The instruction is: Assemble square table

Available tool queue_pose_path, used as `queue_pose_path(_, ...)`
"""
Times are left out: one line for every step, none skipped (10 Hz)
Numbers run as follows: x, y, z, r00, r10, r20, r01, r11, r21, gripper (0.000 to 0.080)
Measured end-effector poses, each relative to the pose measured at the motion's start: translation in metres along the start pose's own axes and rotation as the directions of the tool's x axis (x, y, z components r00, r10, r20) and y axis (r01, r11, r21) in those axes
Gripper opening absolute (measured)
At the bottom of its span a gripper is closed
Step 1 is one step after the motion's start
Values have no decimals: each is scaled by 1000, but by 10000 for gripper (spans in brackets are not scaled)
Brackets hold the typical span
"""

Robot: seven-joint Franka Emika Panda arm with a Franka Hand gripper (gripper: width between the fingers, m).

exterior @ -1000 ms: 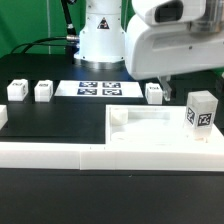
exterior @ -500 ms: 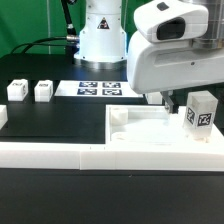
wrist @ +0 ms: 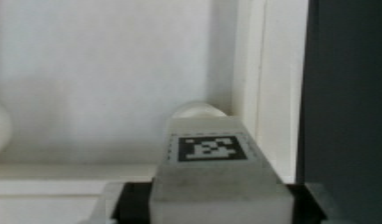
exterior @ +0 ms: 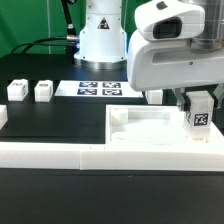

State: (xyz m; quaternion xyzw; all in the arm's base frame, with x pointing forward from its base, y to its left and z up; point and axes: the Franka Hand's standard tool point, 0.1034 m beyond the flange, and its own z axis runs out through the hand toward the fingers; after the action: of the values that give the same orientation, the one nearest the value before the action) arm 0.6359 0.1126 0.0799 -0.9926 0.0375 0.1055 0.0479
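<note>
exterior view: the gripper (exterior: 198, 103) hangs under its bulky, glossy white housing at the exterior view's right. its dark fingers (exterior: 184, 101) flank an upright tagged leg block (exterior: 201, 118), a small white plastic cuboid with a black-and-white square tag facing me. it stands at the right end of the square table slab (exterior: 140, 130), flat matte white with a raised rim. the housing blocks my sight of whatever lies behind it. on the black table (exterior: 60, 125), well apart at the left, sit the outer leg block (exterior: 16, 90) and the inner leg block (exterior: 43, 91), with the marker board (exterior: 98, 89) lying flat beside them. the long low rail fence (exterior: 60, 155) runs across the front.

wrist view: the tagged leg block (wrist: 209, 150) has smooth faces, and the grey finger pads (wrist: 124, 205) lie flat against both its sides, gripping it. the pale slab (wrist: 81, 90) lies behind, a rounded bump just beside the block.
</note>
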Motion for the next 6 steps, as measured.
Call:
queue_pose_path(0,0,0,998,58,0,-58,998,0,290)
queue_pose_path(0,0,0,995,101,0,-101,995,0,290)
queue_pose_path(2,-1,1,978,209,-15,-209,978,7,290)
queue_pose_path(-1,-1,2,936,348,-50,-347,937,25,290)
queue_pose_path(-4,-3,2,885,461,-58,-460,887,33,290)
queue_pose_path(-5,-5,3,825,561,-66,-560,828,37,290)
